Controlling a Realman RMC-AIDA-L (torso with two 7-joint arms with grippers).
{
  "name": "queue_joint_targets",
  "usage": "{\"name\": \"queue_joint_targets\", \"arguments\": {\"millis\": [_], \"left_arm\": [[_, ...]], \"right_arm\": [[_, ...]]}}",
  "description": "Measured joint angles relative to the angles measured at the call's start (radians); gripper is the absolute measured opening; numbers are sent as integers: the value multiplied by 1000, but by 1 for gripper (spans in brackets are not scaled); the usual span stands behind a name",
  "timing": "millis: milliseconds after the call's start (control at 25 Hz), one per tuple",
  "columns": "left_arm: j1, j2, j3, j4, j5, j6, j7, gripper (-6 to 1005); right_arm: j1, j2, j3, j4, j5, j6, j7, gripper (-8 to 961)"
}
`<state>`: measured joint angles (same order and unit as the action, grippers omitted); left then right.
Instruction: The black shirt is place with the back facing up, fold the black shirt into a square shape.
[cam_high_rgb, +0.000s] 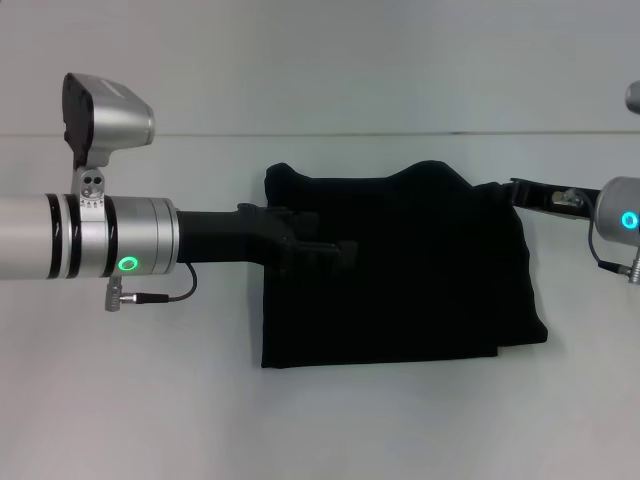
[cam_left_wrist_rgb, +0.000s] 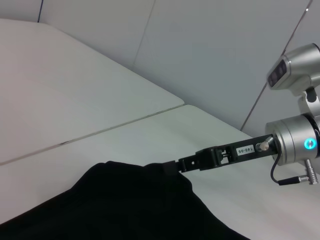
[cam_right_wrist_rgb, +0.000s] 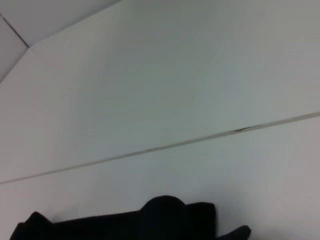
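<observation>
One black shirt (cam_high_rgb: 400, 270) lies folded at the head view's centre on the white table (cam_high_rgb: 150, 420). Left gripper (cam_high_rgb: 335, 255) reaches over its left part, right gripper (cam_high_rgb: 515, 190) meets its upper right edge; the left is open, the right is clamped on the cloth.

A lab-like test space: bare white table (cam_high_rgb: 120, 400) against plain white wall panels (cam_left_wrist_rgb: 210, 45).

The black shirt (cam_high_rgb: 400, 270) is folded on the surface (cam_high_rgb: 320, 420). The left pincer (cam_high_rgb: 335, 252) is placed over the shirt's left part, and the right pincer (cam_high_rgb: 520, 190) is placed at the shirt's far right corner.
</observation>
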<state>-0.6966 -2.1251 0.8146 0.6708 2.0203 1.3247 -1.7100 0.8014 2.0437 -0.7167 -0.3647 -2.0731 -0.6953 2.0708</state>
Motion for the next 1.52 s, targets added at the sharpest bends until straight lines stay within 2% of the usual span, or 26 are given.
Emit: {"name": "queue_joint_targets", "arguments": {"millis": [120,1040,1280,1480,1520], "left_arm": [[1,-1,0,0,0,-1,0,836],[2,-6,0,-4,-9,-42,0,842],[-9,-2,0,-23,-9,-61,0,844],[-11,-1,0,-28,-9,-84,-7,845],[-11,-1,0,-28,-9,-89,-10,845]], "right_arm": [[-19,5,0,-19,17,-11,0,18],[-37,-8,42,-32,31,-19,-36,19],[-37,-8,43,-34,31,-21,-62,48],[-46,2,46,-49,62,-14,-129,73],[-52,2,46,-52,84,-17,-147,173]]}}
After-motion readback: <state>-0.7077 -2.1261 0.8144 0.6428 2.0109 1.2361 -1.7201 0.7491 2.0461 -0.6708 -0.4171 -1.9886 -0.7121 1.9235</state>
